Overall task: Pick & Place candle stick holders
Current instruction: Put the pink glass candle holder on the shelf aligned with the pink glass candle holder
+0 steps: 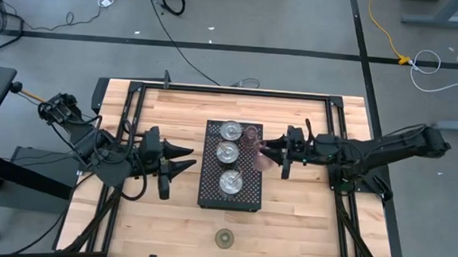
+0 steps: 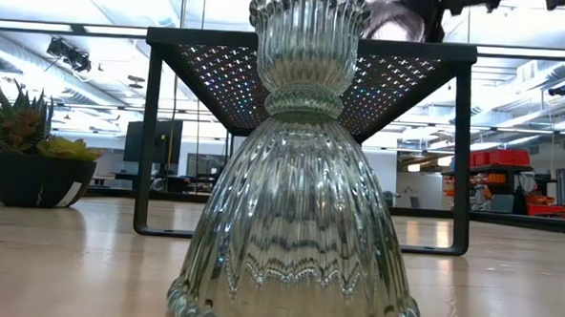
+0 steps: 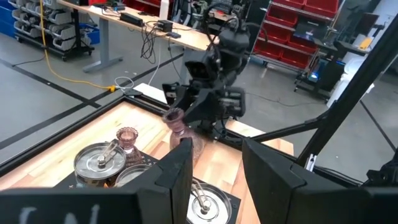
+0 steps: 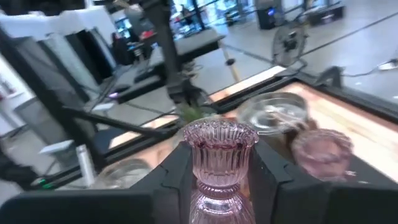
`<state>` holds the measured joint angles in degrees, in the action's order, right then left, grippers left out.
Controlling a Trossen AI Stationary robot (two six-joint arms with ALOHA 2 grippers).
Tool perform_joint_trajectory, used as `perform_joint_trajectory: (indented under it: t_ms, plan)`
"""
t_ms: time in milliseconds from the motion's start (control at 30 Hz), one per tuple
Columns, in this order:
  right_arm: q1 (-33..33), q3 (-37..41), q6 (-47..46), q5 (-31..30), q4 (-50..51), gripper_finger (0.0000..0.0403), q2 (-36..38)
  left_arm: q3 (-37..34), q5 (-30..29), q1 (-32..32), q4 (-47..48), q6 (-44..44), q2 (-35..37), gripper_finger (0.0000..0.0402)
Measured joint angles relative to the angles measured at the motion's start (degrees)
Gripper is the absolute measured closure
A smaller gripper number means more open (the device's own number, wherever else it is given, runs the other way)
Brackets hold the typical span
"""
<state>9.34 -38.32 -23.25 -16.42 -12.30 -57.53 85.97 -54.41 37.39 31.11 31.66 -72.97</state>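
Holding a pink ribbed glass candle holder [image 4: 219,163] clamped in my right gripper [image 1: 271,150] over the black perforated tray's [image 1: 209,193] right edge, left gripper [image 1: 181,159] spread idle nearby, I judge it could topple if released tilted.

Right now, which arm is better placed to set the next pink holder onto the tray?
The right. Its gripper is shut on a pink ribbed holder at the black tray's right edge, beside another pink holder already there. The left gripper is open and empty-handed, off the tray's left side.
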Motion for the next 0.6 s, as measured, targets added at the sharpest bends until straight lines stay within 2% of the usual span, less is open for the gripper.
perform_joint_trajectory:
  t_ms: [233, 433, 600]
  plan:
    - [0.11, 4.94, 1.27, -4.15, -6.48, 0.0301, -1.48, 0.00, -1.43, 0.00, -0.02, -0.15, 0.00, 0.0260]
    - [0.51, 5.54, 1.20, -6.77, -8.63, 0.0301, -4.66, 0.00, -2.97, 0.00, -0.05, -0.90, 0.00, 0.0260]
    - [0.64, 5.48, 1.26, -7.08, -14.21, 0.0301, -8.40, 0.00, -2.97, 0.00, -0.02, -0.94, 0.00, 0.0260]
